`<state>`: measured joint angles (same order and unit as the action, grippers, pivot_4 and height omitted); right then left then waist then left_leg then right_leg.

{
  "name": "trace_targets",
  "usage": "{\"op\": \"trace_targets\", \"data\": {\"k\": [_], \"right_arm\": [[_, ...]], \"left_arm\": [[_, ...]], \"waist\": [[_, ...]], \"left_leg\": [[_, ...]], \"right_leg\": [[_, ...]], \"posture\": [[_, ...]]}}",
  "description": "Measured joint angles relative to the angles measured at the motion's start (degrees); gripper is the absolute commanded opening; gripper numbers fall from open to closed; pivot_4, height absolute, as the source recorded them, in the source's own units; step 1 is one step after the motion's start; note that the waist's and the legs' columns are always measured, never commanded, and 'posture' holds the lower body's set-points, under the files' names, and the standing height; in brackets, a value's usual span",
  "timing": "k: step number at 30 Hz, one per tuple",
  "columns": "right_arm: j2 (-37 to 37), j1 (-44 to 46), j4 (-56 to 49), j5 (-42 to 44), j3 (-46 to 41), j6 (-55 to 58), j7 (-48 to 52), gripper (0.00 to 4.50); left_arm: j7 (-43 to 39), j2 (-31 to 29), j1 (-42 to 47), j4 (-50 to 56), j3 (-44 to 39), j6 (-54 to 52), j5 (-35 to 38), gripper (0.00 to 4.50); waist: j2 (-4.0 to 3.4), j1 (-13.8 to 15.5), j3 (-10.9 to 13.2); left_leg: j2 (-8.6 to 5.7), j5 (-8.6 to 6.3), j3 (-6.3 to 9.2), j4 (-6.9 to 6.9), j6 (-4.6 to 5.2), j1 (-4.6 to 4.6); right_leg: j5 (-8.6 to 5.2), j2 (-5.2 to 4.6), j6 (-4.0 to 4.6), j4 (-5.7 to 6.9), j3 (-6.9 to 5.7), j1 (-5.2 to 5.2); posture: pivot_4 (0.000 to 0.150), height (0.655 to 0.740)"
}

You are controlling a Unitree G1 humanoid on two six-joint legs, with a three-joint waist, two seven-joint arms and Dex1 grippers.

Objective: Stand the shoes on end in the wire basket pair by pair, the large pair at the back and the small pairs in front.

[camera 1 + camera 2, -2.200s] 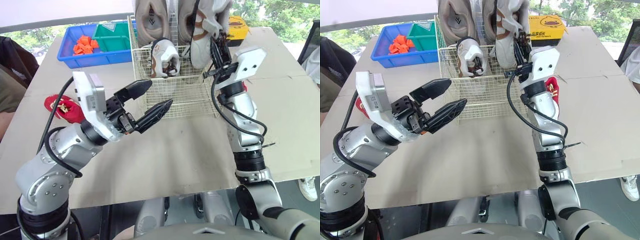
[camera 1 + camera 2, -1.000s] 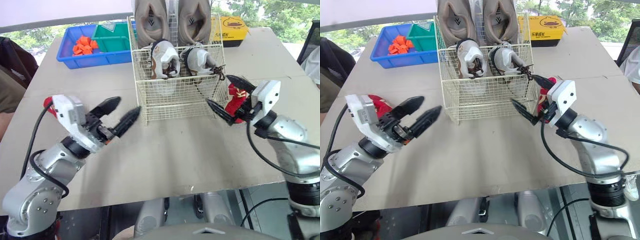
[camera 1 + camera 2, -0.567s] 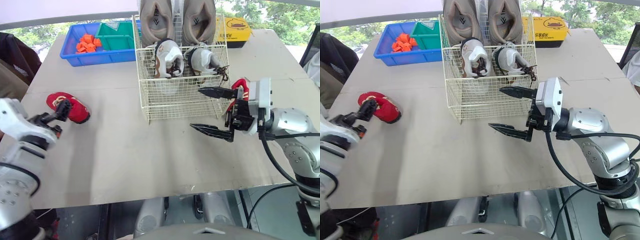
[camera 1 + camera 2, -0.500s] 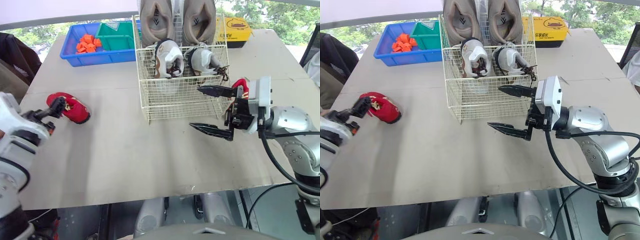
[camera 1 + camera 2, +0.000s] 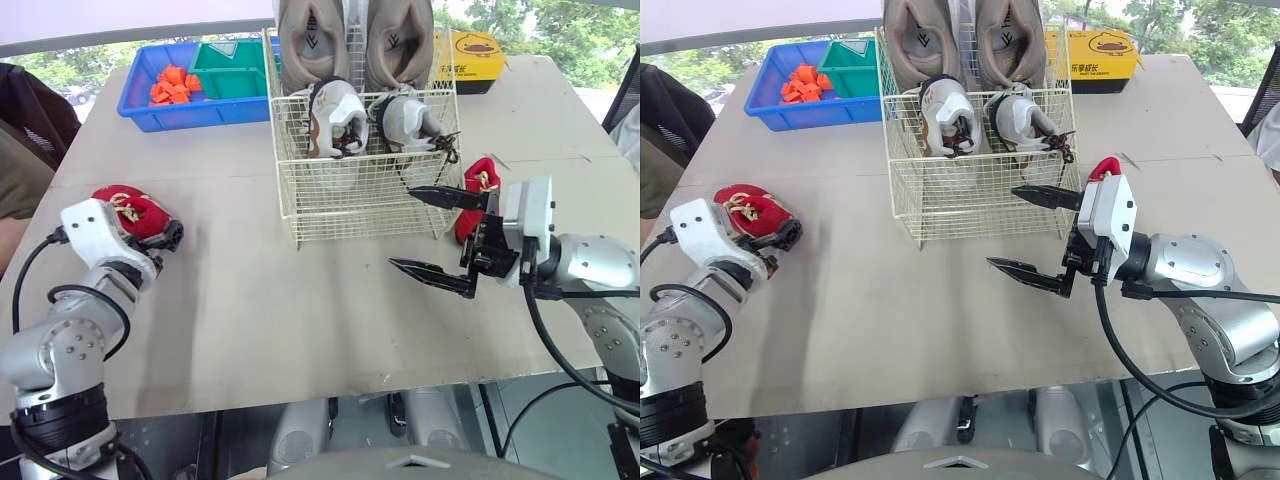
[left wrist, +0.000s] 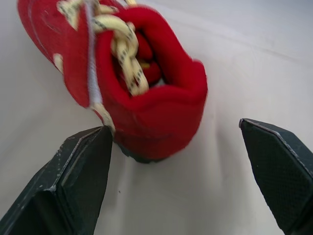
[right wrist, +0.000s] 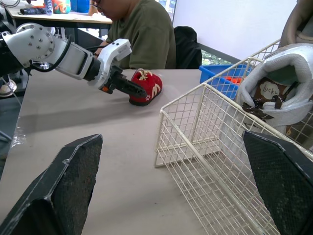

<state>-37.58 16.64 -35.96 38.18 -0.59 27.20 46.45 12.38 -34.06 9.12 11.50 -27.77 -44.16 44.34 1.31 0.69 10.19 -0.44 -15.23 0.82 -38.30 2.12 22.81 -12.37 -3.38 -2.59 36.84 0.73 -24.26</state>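
Left wrist view shows the left gripper (image 6: 173, 126) spread wide about the heel of the red shoe (image 6: 142, 98), which lies on the table (image 5: 300, 310). One finger sits just beside the sole, the other well apart. Closing from here, I reckon it may nip only the soft collar, so the shoe could twist or drop on the lift. Farther over, the right gripper (image 5: 401, 227) hovers open and empty before the basket (image 5: 350, 215), near the other red shoe (image 5: 479, 177); a careless swing might snag the wire. Behind, the white pair (image 5: 370, 115) and large pair (image 5: 355, 40) stand on end.
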Motion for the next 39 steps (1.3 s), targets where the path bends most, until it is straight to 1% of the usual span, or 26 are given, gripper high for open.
{"op": "trace_targets", "data": {"k": [1,2,3,4,6,8,9,12,15,17,18,21,22,23,24,25,26,27,28,30,31,33,34,35,37,39], "right_arm": [[0.0,0.0,0.0,0.0,0.0,0.0,-0.2,4.5],[0.0,0.0,0.0,0.0,0.0,0.0,-0.3,4.5],[-0.1,0.0,0.0,0.0,-0.1,0.0,-0.4,4.5],[-0.1,0.0,0.1,0.0,-0.1,0.0,-0.3,4.5],[-0.2,0.0,0.4,0.0,-0.1,0.0,-0.3,4.5],[-0.2,0.0,1.1,-0.2,-0.1,0.0,-0.1,4.5],[-0.2,0.0,1.2,-0.2,-0.1,0.0,-0.1,4.5],[-0.1,0.4,1.7,-0.2,-0.1,0.0,0.1,4.5],[0.8,2.1,3.5,-0.6,0.0,0.0,-0.6,4.5],[2.7,4.9,4.7,-0.9,0.0,0.1,-2.5,4.5],[2.8,5.4,4.8,-1.0,0.0,0.1,-2.9,4.5],[4.3,10.3,6.0,0.4,-0.7,3.0,-6.8,4.5],[4.4,12.0,6.1,1.7,-1.7,4.3,-8.0,4.5],[3.1,15.4,7.1,4.1,-3.9,6.8,-9.0,4.5],[2.5,16.1,7.3,4.4,-4.3,7.3,-9.1,4.5],[-1.1,19.1,8.4,5.8,-6.2,10.0,-9.2,4.5],[-3.5,20.8,9.3,6.4,-7.6,11.2,-9.0,4.5],[-6.1,22.6,10.4,7.1,-8.8,12.5,-7.9,4.5],[-9.8,25.6,12.3,8.8,-9.9,14.5,-5.3,4.5],[-13.2,28.7,14.1,10.8,-10.4,16.6,-1.9,4.5],[-15.6,31.8,16.1,12.7,-10.3,18.6,1.0,4.5],[-18.4,37.8,19.5,14.6,-10.0,21.3,5.2,4.5],[-19.7,42.8,22.2,15.3,-8.7,23.1,8.2,4.5],[-20.1,44.4,22.8,15.5,-8.3,23.7,9.1,4.5],[-20.8,50.9,25.9,16.1,-4.5,27.4,13.8,4.5],[-20.6,54.7,27.6,15.3,-0.5,29.5,16.8,4.5]], "left_arm": [[0.0,0.9,0.4,-0.8,0.5,2.6,-2.3,3.39],[-0.2,1.6,0.4,-1.3,0.9,4.5,-4.1,3.08],[-0.4,2.6,0.3,-1.3,1.0,6.1,-5.5,2.48],[-0.7,3.2,0.1,-1.3,1.0,7.2,-6.6,2.24],[-1.0,4.8,-0.9,-0.9,1.0,9.2,-8.7,1.3],[-1.2,6.1,-1.7,-0.7,0.9,10.9,-10.6,0.46],[-1.3,6.6,-1.8,-0.7,0.8,11.6,-11.2,0.22],[-1.5,8.1,-1.9,-0.3,0.3,15.3,-13.5,0.2],[-2.2,7.8,-1.3,0.8,0.0,21.0,-17.7,0.2],[-4.4,5.5,0.8,2.5,0.1,26.6,-21.7,0.2],[-4.8,5.0,1.5,3.4,0.1,27.5,-22.2,0.2],[-11.0,1.2,6.7,6.9,1.7,31.4,-22.8,0.2],[-13.9,0.2,8.0,8.3,2.8,32.2,-22.4,0.2],[-19.6,-1.6,10.4,9.9,4.5,33.1,-20.2,0.2],[-20.6,-1.9,10.8,10.1,4.9,33.3,-19.8,0.2],[-27.3,-4.1,11.9,10.3,6.2,34.3,-17.3,0.2],[-31.2,-5.6,12.4,10.5,6.9,34.7,-15.9,0.2],[-35.3,-6.8,12.9,10.5,7.7,35.0,-14.4,0.2],[-41.8,-8.5,13.5,10.5,8.6,35.2,-12.0,0.2],[-48.3,-10.0,14.3,10.3,10.1,35.1,-9.5,0.2],[-53.7,-11.4,15.2,10.2,11.6,34.9,-7.5,0.2],[-61.9,-13.4,16.9,10.2,14.1,34.3,-4.8,0.2],[-68.0,-14.9,18.3,10.0,16.2,33.9,-3.5,0.2],[-69.9,-15.4,18.9,9.9,17.1,33.7,-3.4,0.2],[-79.0,-17.1,21.0,7.9,20.6,34.0,-3.7,0.2],[-84.9,-17.1,22.9,5.1,23.6,35.9,-5.0,0.2]], "waist": [[0.0,0.1,0.0],[0.01,0.0,0.0],[0.01,0.0,0.0],[0.01,0.0,0.0],[0.02,0.0,0.0],[0.02,0.0,0.0],[0.02,0.1,0.0],[0.05,0.1,0.0],[0.11,0.0,0.0],[0.13,0.1,0.0],[0.13,0.2,0.0],[0.13,0.3,0.0],[0.12,0.3,0.0],[0.11,0.2,0.0],[0.11,0.1,0.0],[0.08,0.0,0.0],[0.09,0.0,0.0],[0.07,0.0,0.0],[0.03,0.0,0.1],[0.01,-0.1,0.1],[-0.04,-0.2,0.1],[-0.1,-0.5,0.2],[-0.12,-0.8,0.2],[-0.12,-1.0,0.2],[-0.14,-1.5,0.2],[-0.15,-1.7,0.2]], "left_leg": [[0.0,0.0,-0.01,-0.01,0.0,0.0],[0.0,0.0,-0.03,-0.01,0.0,0.01],[-0.01,0.0,-0.06,-0.01,0.01,0.02],[-0.01,-0.01,-0.07,-0.02,0.02,0.04],[-0.02,-0.01,-0.09,-0.01,0.03,0.04],[-0.01,-0.01,-0.05,-0.01,0.03,0.05],[-0.01,-0.01,-0.04,-0.01,0.03,0.05],[-0.01,-0.01,-0.04,-0.03,0.04,0.06],[-0.02,-0.01,-0.04,-0.03,0.04,0.07],[-0.01,-0.01,-0.02,-0.03,0.03,0.09],[-0.02,-0.01,-0.01,-0.03,0.03,0.1],[-0.1,0.0,0.01,-0.07,0.03,0.17],[-0.15,0.0,-0.01,-0.07,0.03,0.17],[-0.18,0.0,-0.05,-0.07,0.04,0.19],[-0.19,0.0,-0.06,-0.07,0.04,0.2],[-0.2,0.0,-0.1,-0.07,0.05,0.23],[-0.2,0.01,-0.11,-0.03,0.04,0.28],[-0.21,0.04,-0.17,-0.02,-0.02,0.29],[-0.19,0.04,-0.18,0.01,0.0,0.3],[-0.06,-0.03,-0.24,0.0,0.11,0.32],[-0.01,-0.03,-0.28,0.0,0.13,0.36],[0.04,-0.04,-0.37,-0.01,0.15,0.36],[0.05,-0.05,-0.4,-0.01,0.16,0.35],[0.06,-0.05,-0.4,-0.01,0.17,0.35],[0.08,-0.06,-0.49,-0.02,0.18,0.29],[0.15,-0.06,-0.58,-0.07,0.18,0.26]], "right_leg": [[0.0,0.0,0.01,0.0,0.01,0.0],[0.01,0.0,0.01,-0.01,0.04,0.0],[0.01,-0.02,0.01,-0.02,0.07,0.0],[0.01,-0.05,0.0,-0.05,0.07,0.0],[0.01,-0.07,0.0,-0.06,0.08,0.0],[0.01,-0.07,0.0,-0.06,0.04,0.0],[0.01,-0.07,0.0,-0.05,0.02,0.0],[0.02,-0.07,0.0,-0.05,0.02,0.0],[0.02,-0.06,0.01,-0.05,0.01,0.0],[0.03,-0.05,0.02,-0.05,-0.03,0.0],[0.03,-0.06,0.02,-0.05,-0.04,0.0],[0.03,-0.15,0.02,-0.07,-0.09,0.0],[0.03,-0.19,0.02,-0.08,-0.06,0.0],[0.04,-0.21,0.01,-0.12,-0.01,0.0],[0.04,-0.21,0.01,-0.12,-0.01,-0.01],[0.03,-0.2,0.01,-0.13,0.0,-0.06],[0.03,-0.19,0.01,-0.14,0.0,-0.14],[0.03,-0.18,0.01,-0.11,-0.01,-0.19],[0.03,-0.15,0.01,-0.11,-0.02,-0.22],[0.02,0.03,0.01,-0.12,-0.06,-0.25],[0.02,0.12,0.01,-0.12,-0.08,-0.29],[0.02,0.3,0.01,-0.11,-0.06,-0.34],[0.02,0.43,0.0,-0.09,-0.05,-0.34],[0.02,0.44,0.0,-0.09,-0.05,-0.34],[0.02,0.52,-0.01,-0.06,0.03,-0.33],[0.02,0.62,-0.01,-0.03,0.12,-0.34]], "posture": [[0.15,0.74],[0.15,0.74],[0.15,0.74],[0.15,0.74],[0.15,0.74],[0.15,0.74],[0.15,0.74],[0.15,0.74],[0.15,0.74],[0.15,0.74],[0.15,0.74],[0.15,0.74],[0.15,0.74],[0.15,0.74],[0.15,0.74],[0.15,0.74],[0.15,0.74],[0.15,0.74],[0.15,0.74],[0.15,0.74],[0.15,0.74],[0.15,0.74],[0.15,0.74],[0.15,0.74],[0.15,0.74],[0.15,0.74]]}}
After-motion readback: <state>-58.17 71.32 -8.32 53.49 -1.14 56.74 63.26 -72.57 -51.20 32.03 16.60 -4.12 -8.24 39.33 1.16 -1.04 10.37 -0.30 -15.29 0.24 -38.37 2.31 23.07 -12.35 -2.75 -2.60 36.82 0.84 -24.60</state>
